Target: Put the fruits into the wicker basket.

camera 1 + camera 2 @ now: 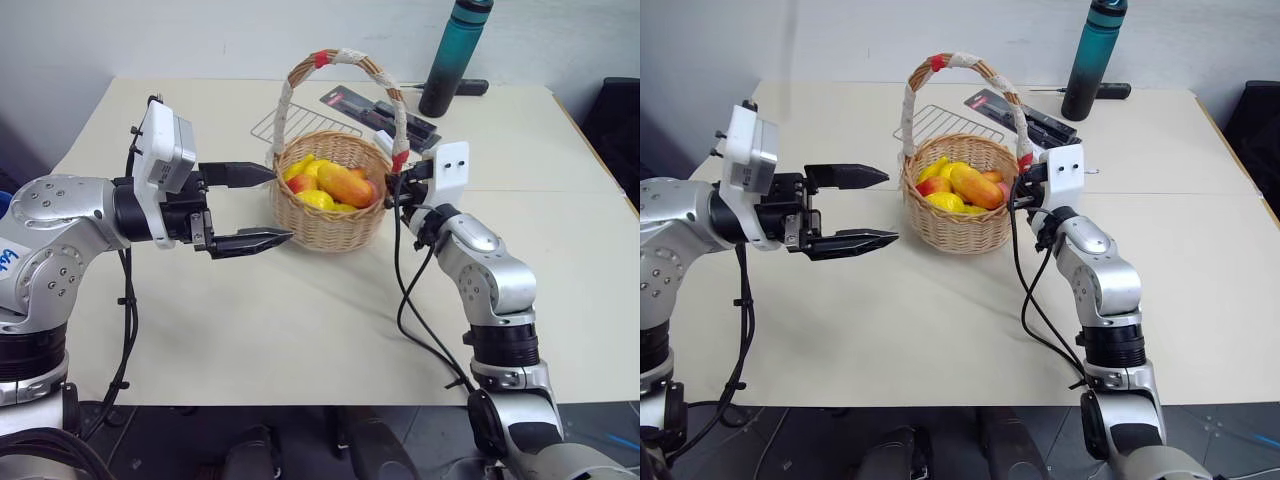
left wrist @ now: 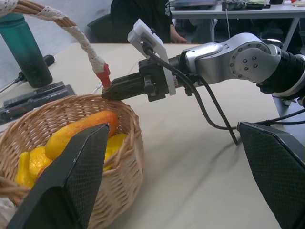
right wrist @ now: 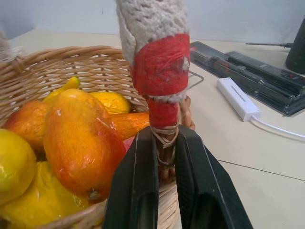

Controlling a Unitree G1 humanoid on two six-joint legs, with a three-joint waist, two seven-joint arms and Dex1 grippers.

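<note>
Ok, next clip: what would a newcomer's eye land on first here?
The wicker basket, mid-table and heaped with glossy yellow and orange fruits, draws the eye first. Next, the right pincer is shut on the base of the basket's handle, just below its red band. The left pincer is open beside the basket's other side, apart from it, and a teal bottle stands at the table's far edge.
</note>
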